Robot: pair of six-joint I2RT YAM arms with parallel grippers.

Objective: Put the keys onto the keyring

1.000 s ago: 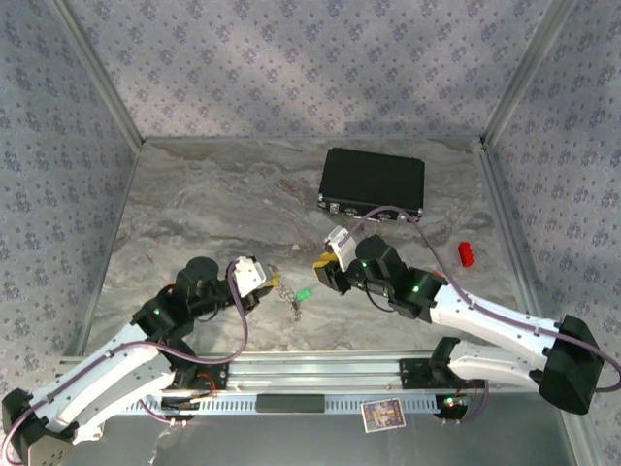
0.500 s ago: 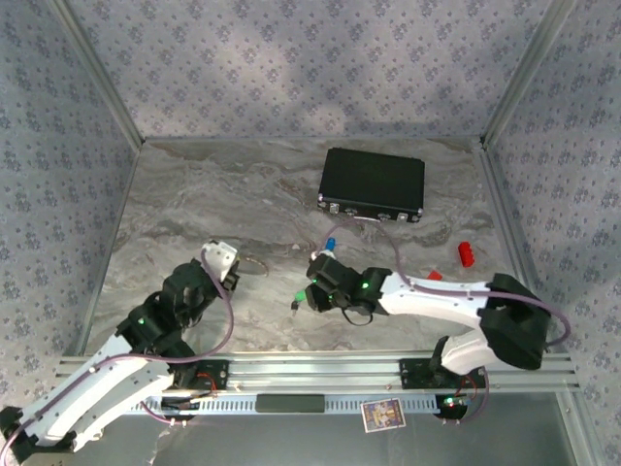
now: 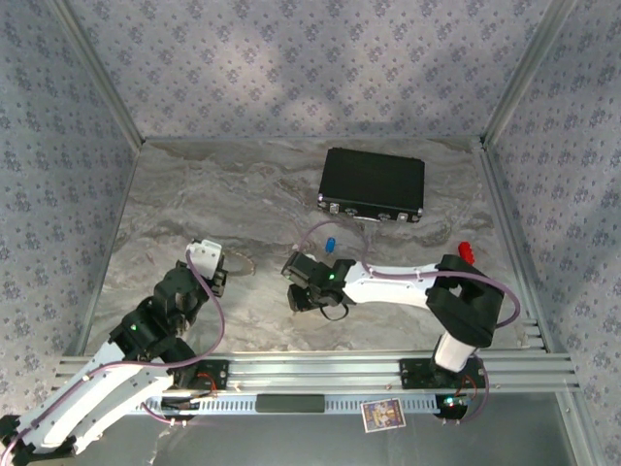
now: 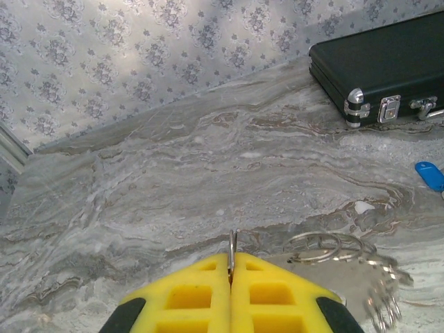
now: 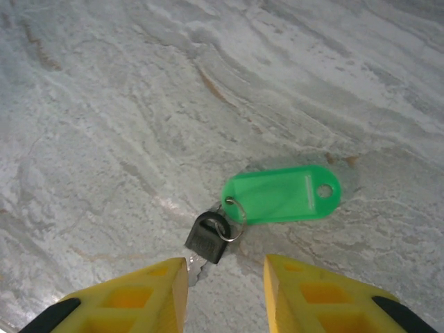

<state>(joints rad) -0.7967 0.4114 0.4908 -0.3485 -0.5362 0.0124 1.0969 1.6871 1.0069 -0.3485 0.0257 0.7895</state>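
1. Right gripper (image 5: 226, 269): jaws spread, just short of the green key (image 5: 281, 194), which lies flat on the surface (image 5: 104, 104).
2. The key is judged light. Its plastic tag looks smooth and likely to slide, and the dark head and blade sit low. Take hold across the tag's flat faces and leave the small ring end free.
3. Left gripper (image 4: 231, 270): jaws pressed together, pinching a thin metal edge judged to be the keyring (image 4: 340, 248). Its loops and chain trail to the right. It looks thin, stiff and slippery, so hold it firmly.
4. The blue key (image 4: 430, 175) lies beyond, apart.
5. The case (image 4: 388, 59) stands farthest, near the patterned wall (image 4: 139, 48).
6. The surface is hard and marbled, with ample room.
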